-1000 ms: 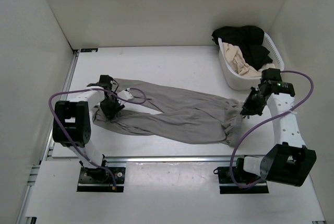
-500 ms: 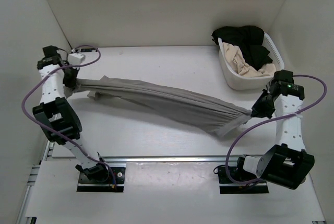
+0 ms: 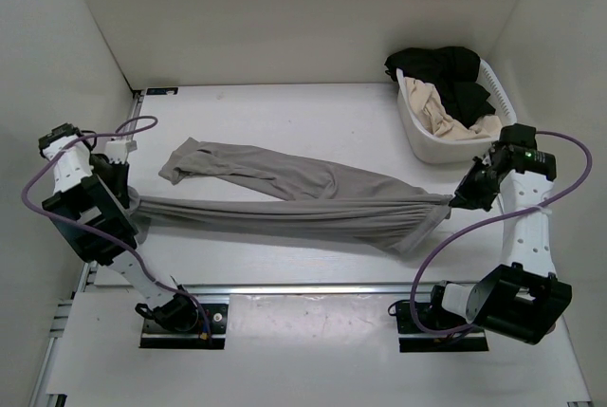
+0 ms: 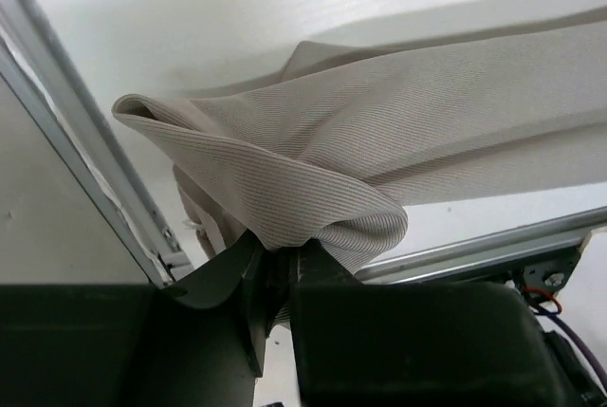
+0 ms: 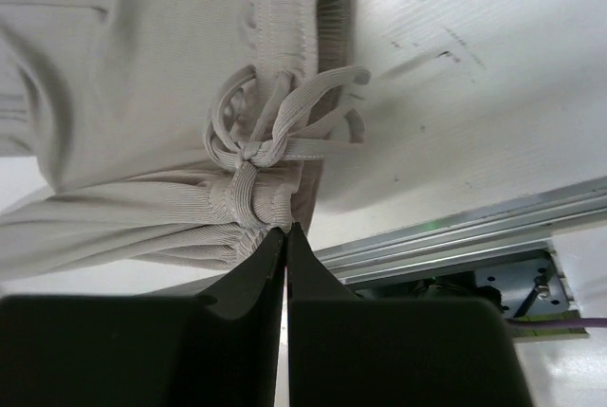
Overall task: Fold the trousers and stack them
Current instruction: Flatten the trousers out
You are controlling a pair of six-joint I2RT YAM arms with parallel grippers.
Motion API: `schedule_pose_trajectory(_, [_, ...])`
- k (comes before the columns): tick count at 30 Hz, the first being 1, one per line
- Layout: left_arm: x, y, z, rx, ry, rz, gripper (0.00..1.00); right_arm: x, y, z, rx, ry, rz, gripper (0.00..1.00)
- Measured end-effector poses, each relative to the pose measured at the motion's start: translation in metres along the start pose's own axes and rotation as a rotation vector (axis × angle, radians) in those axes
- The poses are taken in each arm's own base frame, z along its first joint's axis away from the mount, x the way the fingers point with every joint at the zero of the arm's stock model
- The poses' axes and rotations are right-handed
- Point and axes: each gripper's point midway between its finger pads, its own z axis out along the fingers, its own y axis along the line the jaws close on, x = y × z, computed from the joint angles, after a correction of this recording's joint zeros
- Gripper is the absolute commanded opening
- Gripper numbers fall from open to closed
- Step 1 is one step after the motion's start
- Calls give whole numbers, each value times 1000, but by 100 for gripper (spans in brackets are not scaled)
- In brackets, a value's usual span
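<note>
The grey-taupe trousers (image 3: 313, 194) hang stretched across the table between my two grippers. My left gripper (image 3: 126, 200) is at the table's left edge, shut on a bunched fold at the end of one leg (image 4: 313, 198). The other leg (image 3: 190, 158) lies loose on the table, pointing to the back left. At the right, my right gripper (image 3: 456, 200) is shut on the gathered elastic waistband (image 5: 248, 200), just under the knotted drawstring (image 5: 256, 146). Its fingertips (image 5: 275, 246) are pressed together on the band.
A white laundry basket (image 3: 417, 146) stands at the back right, holding a black garment (image 3: 446, 70) and a beige-cream one (image 3: 441, 111). Aluminium rails run along the near edge (image 3: 303, 288) and the left edge (image 3: 121, 146). White walls enclose the table.
My left gripper shut on a leg end, carried it to the far left, then drew it nearer along the left edge. The trousers pulled taut; one leg dropped onto the table.
</note>
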Motion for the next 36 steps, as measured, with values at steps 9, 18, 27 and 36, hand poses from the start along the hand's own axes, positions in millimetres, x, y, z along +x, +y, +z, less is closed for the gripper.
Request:
schedule_pose_trajectory(9, [-16,18,16,72,-12,-67,17,-18,33,45,-116,170,-18,24])
schedule_pose_trajectory(18, [-25,25,49,138,31,-114,23,-64,91,52,-95,64,-225,94])
schedule_pose_trajectory(27, [-16,17,55,162,59,-129,26,77,63,46,-82,112,-217,91])
schedule_pose_trajectory(36, [-12,14,58,172,69,-134,27,139,64,104,30,251,-159,89])
